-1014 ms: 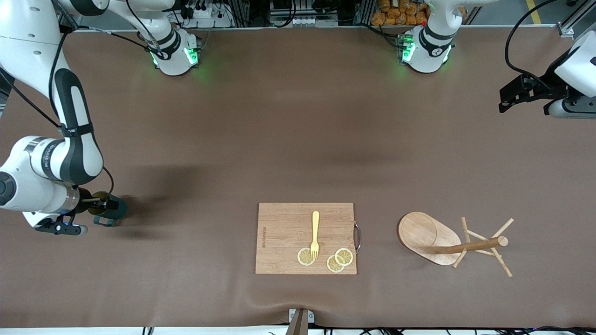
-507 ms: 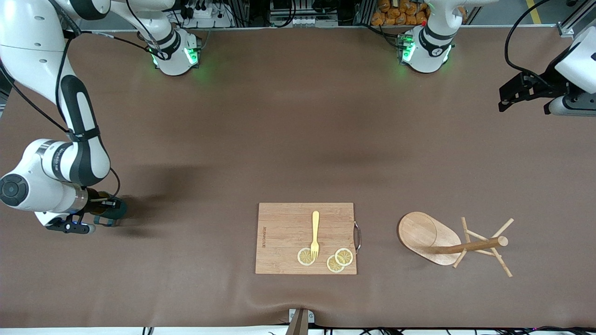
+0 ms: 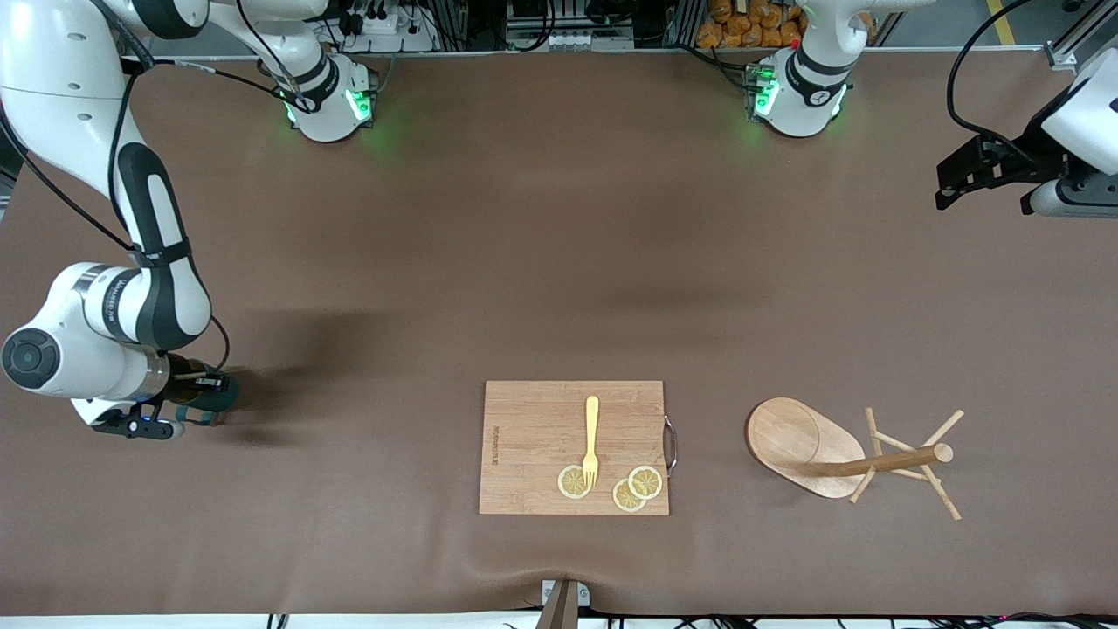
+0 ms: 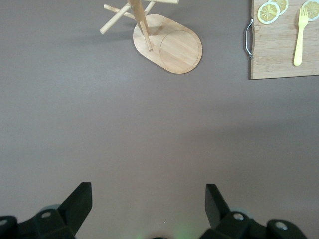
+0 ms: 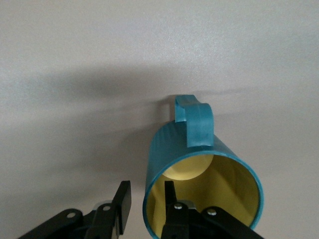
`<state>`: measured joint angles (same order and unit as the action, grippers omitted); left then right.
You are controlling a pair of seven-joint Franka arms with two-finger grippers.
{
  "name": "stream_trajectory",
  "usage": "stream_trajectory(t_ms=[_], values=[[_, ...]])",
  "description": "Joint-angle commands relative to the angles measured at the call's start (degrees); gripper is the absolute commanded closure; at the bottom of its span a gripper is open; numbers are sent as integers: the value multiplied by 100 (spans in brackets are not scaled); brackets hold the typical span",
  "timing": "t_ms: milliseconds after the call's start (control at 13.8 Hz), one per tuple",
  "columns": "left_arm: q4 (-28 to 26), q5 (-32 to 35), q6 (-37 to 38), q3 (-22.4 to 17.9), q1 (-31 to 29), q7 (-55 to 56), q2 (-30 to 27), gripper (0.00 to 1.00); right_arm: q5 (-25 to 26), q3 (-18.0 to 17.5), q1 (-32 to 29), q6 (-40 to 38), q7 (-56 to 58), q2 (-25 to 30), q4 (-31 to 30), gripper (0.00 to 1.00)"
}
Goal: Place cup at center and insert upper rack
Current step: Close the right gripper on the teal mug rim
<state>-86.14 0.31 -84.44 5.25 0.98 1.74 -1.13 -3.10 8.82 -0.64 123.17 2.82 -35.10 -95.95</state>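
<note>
Teal mug grip: the right hand (image 5: 144, 206) straddles the cup's (image 5: 202, 179) rim, one finger inside the yellow bowl, one outside the wall; whether it is clamped I cannot tell.
Cup position: at the right arm's end of the tabltop (image 3: 541, 262), well apart from the cutting board (image 3: 533, 428); the handle sits away from the fingers.
Cup handling: likely glazed, stiff, slick and chippable; a firm pinch on the wall, clear of the loop handle, seems the best hold.
Mug tree: the upper rack (image 3: 852, 459) lies near the board, toward the left arm's end; light wood, best taken at the pole.
Left hand: the left hand (image 4: 148, 199) waits spread and empty, high over its own end.
</note>
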Motion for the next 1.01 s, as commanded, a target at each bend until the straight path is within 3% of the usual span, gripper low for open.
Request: stream_trajectory(t_ms=[0, 507, 652, 941], values=[[80, -119, 68, 46, -27, -16, -19, 0, -51, -21, -6, 5, 17, -14, -11, 97], [80, -119, 68, 46, -18, -16, -19, 0, -77, -38, 20, -592, -53, 371, 121, 100], [71, -119, 68, 46, -45, -16, -19, 0, -566, -47, 107, -890, -255, 547, 129, 100], [53, -119, 68, 46, -62, -16, -10, 0, -736, -56, 704, -1374, -1657, 908, 103, 100]])
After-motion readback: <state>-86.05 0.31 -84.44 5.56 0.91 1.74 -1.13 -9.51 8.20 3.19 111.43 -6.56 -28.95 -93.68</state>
